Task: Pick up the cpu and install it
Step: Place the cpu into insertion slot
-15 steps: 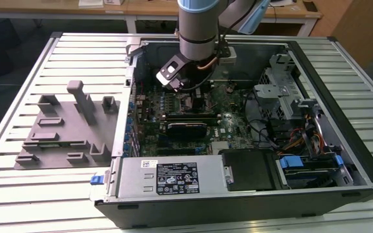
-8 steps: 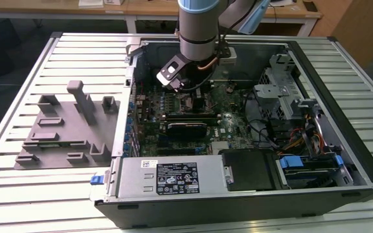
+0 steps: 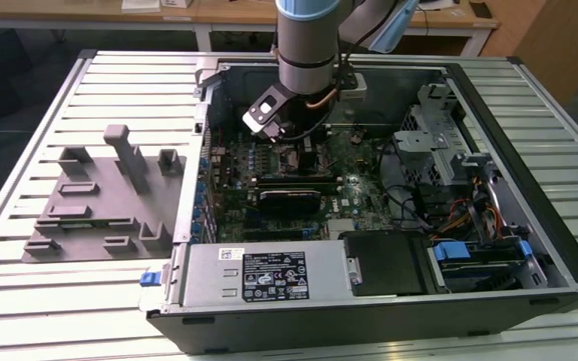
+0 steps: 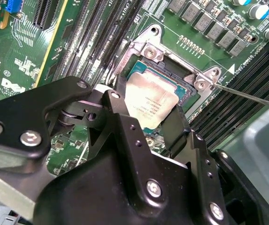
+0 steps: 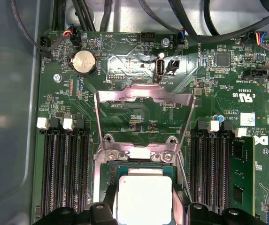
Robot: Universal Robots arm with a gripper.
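Second wrist view shows the black metal gripper (image 4: 148,110) clenched edge-on around the flat square silver-topped cpu (image 4: 149,99) between its fingertips (image 4: 121,117): light, rigid, slick, probably fragile underneath.

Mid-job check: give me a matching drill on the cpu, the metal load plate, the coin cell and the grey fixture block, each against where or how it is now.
Things:
1. cpu
2. load plate
3. coin cell
4. grey fixture block

Places or states:
A. outside the computer case, on the slatted table
B. swung open, raised off the socket
C. at the socket, right by the hand
D. round and silver, seated on the motherboard

Pairs: 1-C, 2-B, 3-D, 4-A
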